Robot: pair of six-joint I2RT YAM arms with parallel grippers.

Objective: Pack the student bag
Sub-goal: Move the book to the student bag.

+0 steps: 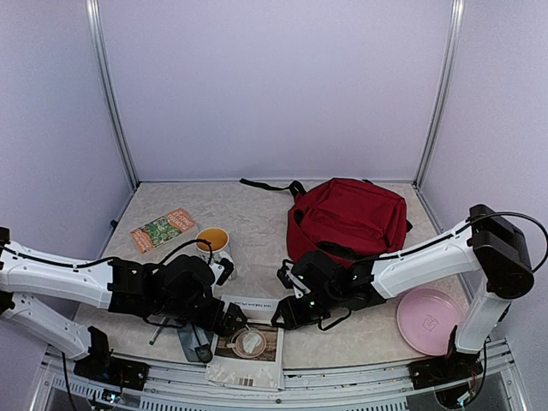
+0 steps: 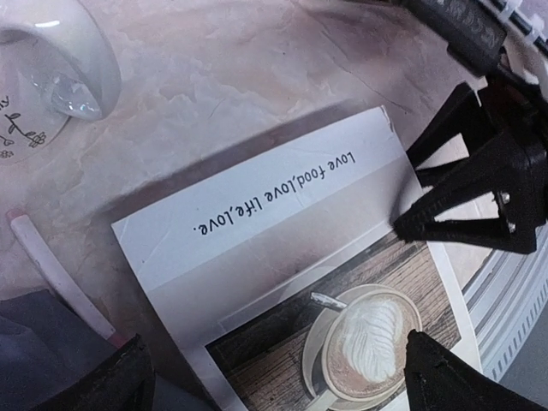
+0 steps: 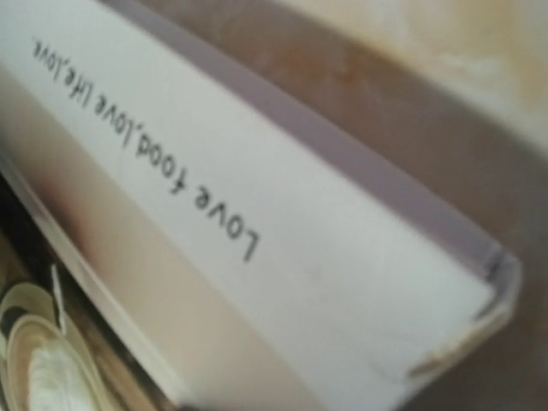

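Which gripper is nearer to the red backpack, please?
Right. The right gripper sits just in front of the red backpack, at the coffee-cover book's right edge; the left gripper is farther left, over that book.

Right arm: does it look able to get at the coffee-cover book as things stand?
Probably yes. The right fingers sit at the book's right edge with nothing between. The open left fingers hover over the same book, so it may get crowded.

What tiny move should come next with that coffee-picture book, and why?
Probably the right hand should close on the nearest edge of the book: its fingers stand apart right at that edge, the left hand hovers open above the book, and the red backpack lies behind.
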